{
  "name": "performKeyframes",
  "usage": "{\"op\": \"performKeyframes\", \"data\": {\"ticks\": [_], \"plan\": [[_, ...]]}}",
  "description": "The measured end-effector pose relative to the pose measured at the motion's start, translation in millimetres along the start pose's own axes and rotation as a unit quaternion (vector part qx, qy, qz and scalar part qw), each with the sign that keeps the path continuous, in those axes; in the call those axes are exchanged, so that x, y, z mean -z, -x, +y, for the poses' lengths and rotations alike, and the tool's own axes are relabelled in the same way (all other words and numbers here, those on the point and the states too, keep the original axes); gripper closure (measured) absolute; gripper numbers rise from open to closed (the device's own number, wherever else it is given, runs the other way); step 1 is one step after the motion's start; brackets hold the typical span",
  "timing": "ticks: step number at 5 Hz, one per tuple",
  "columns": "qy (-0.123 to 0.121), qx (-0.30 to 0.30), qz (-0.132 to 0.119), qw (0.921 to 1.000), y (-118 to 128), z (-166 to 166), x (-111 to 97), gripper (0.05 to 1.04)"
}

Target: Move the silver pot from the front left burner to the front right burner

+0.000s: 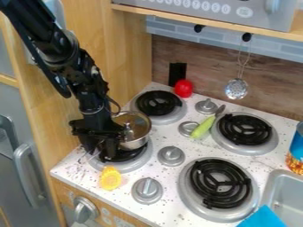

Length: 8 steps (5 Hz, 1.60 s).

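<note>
Pot [135,142], one: round, shiny metal, beside the black gripper [100,152], over the near-left burner's [129,166] upper edge; rim upward, central axis roughly upright. Lid [137,122]: round, brownish, glassy, metal-rimmed. Gripper: pointing down; whether apart or clamped, cannot tell. Yellow-orange piece [110,178]: rounded, near the counter's front edge. Green item [204,127]: elongated, slanting up and right, grey-tipped. Counter [183,152]: pale, speckled.

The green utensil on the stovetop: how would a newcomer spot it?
On the white stovetop, find the back right black coil. Just left of it, beside a small silver knob, the green utensil lies at a slant. Its light green colour sets it apart from its black and silver neighbours.
</note>
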<state>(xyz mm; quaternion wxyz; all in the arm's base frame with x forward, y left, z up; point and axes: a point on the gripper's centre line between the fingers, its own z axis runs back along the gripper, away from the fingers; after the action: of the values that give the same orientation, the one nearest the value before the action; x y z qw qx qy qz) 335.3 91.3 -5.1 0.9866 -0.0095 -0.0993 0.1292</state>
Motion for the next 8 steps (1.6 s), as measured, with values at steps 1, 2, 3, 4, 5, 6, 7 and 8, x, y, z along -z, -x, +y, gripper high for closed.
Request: {"op": "performKeyframes", "data": {"ticks": [1,2,3,4,5,6,7,8], "plan": [[0.003,0.007,-0.007,0.9999,-1.9,-3.2,0.8,0.644],[0.015,0.007,-0.011,0.9998,-1.6,-8.6,3.8,0.692],[0.026,0.012,-0.034,0.9990,5.0,-17.0,11.1,0.692],[0.027,0.020,-0.036,0.9988,9.1,-21.7,10.4,0.692],[0.036,0.018,-0.026,0.9989,14.2,-25.8,4.7,0.692],[0.041,0.016,-0.029,0.9986,16.2,-29.2,-5.3,0.692],[0.047,0.015,-0.040,0.9980,14.9,-32.0,-19.7,0.692],[0.053,0.016,-0.038,0.9977,15.4,-38.1,-24.4,0.692]]}}
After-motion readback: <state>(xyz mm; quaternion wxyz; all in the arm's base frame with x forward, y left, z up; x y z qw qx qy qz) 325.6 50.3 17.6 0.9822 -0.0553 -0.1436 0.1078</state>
